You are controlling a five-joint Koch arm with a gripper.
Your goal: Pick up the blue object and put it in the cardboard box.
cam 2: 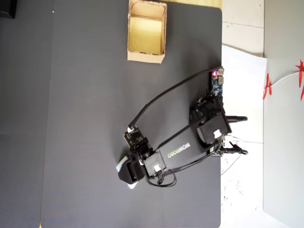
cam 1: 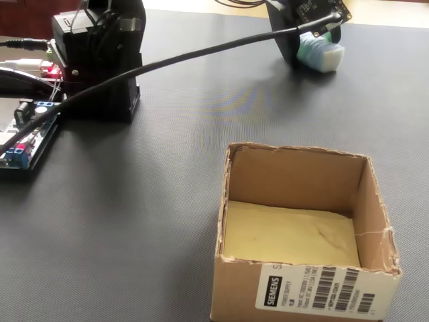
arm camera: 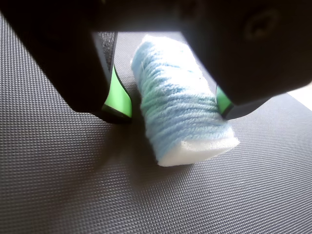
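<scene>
My worry is a lopsided grab: the blue object is soft wound yarn over foam, so if I close off-centre it could squash and slip out on the lift. The gripper is down on the dark mat, jaws spread a little wider than the bundle, one green pad each side, apparently not yet pinching. The bundle lies near the mat's lower edge in the overhead view; the cardboard box waits at the top edge, well apart

Blue object fills gap between green fingers; bare mat ahead of fingertips; cardboard box well apart, top open.
</scene>
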